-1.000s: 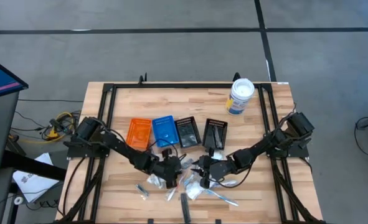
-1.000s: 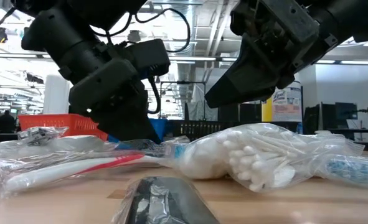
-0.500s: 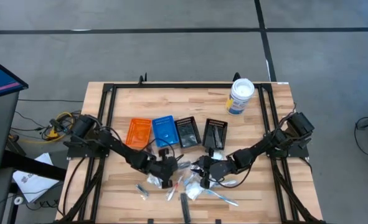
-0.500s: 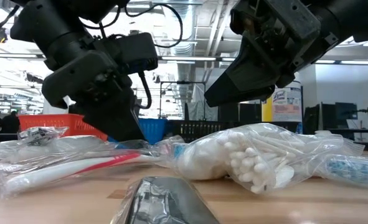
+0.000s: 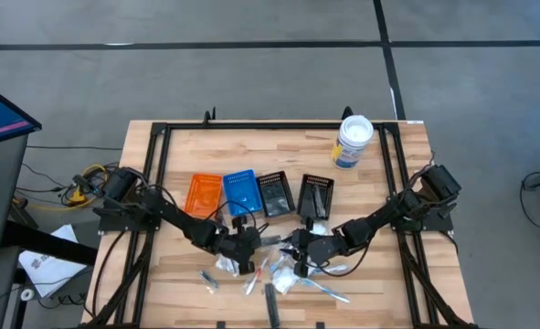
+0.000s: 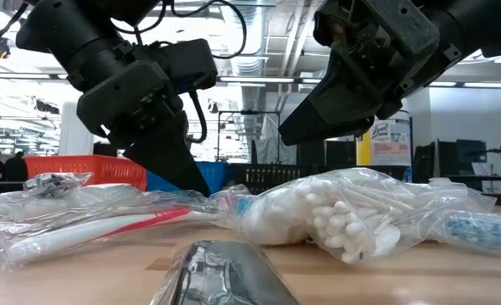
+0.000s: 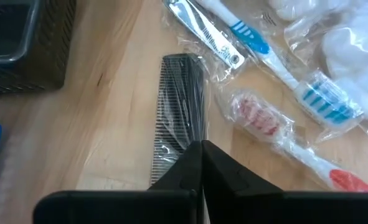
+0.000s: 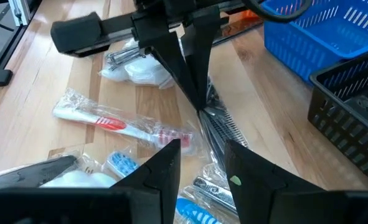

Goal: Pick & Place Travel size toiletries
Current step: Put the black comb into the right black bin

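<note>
Left gripper (image 7: 200, 163) pinched fully shut on the wrapped black comb (image 7: 182, 106), tips down at its near end, comb lying flat on the wood. Just beyond the tips: red toothbrush (image 7: 283, 140) in clear wrap; past that, blue toothbrush (image 7: 277, 56); beside it, silvery nail clipper (image 7: 202, 28) in its own wrap. Farther out, bag of cotton swabs (image 6: 352, 212), bulky, nearly touching the brushes. Tight quarters on that side, wrappers overlapping; bare wood open on the other side of the comb, up to the black bin (image 7: 25, 43).

Right gripper (image 8: 199, 163) hovering close opposite, fingers parted, nothing held, facing the left gripper's tips across the comb.

Behind both grippers, four bins in a row: orange bin (image 5: 204, 195), blue bin (image 5: 242, 190), two black. Beyond, white tub (image 5: 353, 142) near the table's far right corner, well apart. Table edge (image 5: 279, 322) close behind the pile; broad clear wood toward the far side.

Counted: one comb, at least three toothbrushes, one clipper, one swab bag; other small packets in the pile too cluttered to count.
</note>
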